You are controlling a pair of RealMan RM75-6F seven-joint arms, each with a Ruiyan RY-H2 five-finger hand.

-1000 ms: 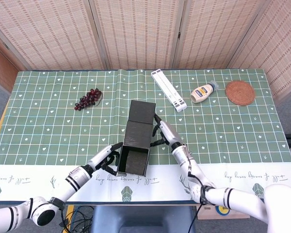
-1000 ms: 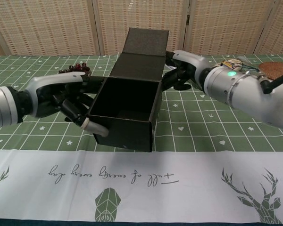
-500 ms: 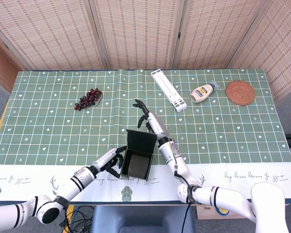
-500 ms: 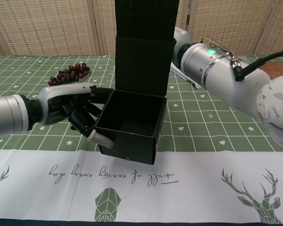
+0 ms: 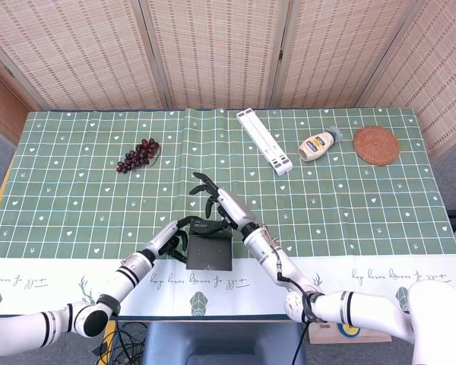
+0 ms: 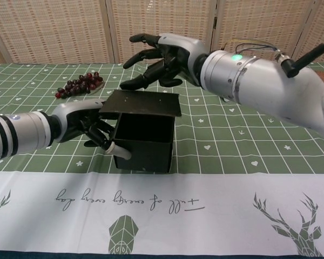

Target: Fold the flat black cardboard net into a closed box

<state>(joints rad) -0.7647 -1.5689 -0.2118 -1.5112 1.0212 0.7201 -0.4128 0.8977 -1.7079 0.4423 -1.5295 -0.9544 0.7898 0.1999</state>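
The black cardboard box (image 5: 209, 251) stands near the table's front edge, just left of centre. Its lid (image 6: 142, 102) is only partly lowered over the opening, with its front edge well above the rim, and the dark front wall (image 6: 144, 147) shows below. My left hand (image 6: 92, 129) grips the box's left wall, one finger curled round the front corner; the head view shows this left hand (image 5: 171, 237) against the same side. My right hand (image 6: 162, 56) hovers just above the lid's far edge with fingers spread and nothing in it. In the head view the right hand (image 5: 216, 204) is behind the box.
A bunch of dark grapes (image 5: 139, 154) lies at the back left. A long white strip (image 5: 264, 141), a mayonnaise bottle (image 5: 319, 144) and a round woven coaster (image 5: 377, 144) lie at the back right. A white printed band (image 6: 162, 205) of the cloth runs along the front edge.
The lid has swung from upright partly down over the box opening. My right hand has moved up and to the left, above the lid's far edge, and spread its fingers. My left hand has kept its hold on the left wall.
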